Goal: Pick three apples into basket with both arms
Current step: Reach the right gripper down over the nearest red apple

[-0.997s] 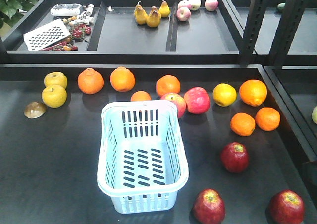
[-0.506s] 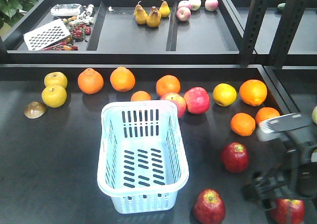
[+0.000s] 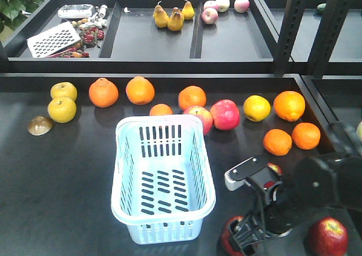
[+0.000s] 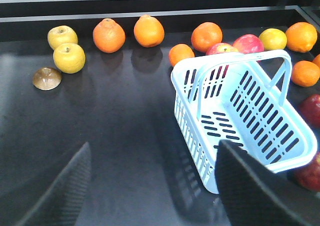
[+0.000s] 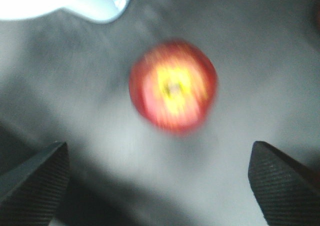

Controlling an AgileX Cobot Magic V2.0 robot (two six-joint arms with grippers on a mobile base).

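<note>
Right gripper (image 5: 157,153) is spread wide and holds nothing, with a blurred apple (image 5: 173,86) centred between its jaws. Left gripper (image 4: 155,166) is likewise wide open and empty, at lower frame. Basket (image 3: 160,120) sits mid-frame; the apples (image 3: 328,236) lie outside it, lower right.

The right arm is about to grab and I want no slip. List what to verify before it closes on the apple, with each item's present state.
1. Right tool open: ok, spread wide with nothing in it.
2. Apple lined up with the right tool: ok, roughly centred in the opening.
3. Right tool low enough to close around the apple: cannot tell, the wrist view is blurred and the front view hides the apple behind the arm.
4. Basket upright and with room: ok, it is empty.
5. Left tool out of the way: ok, open, holding nothing, on the basket's far side from the apple.
</note>
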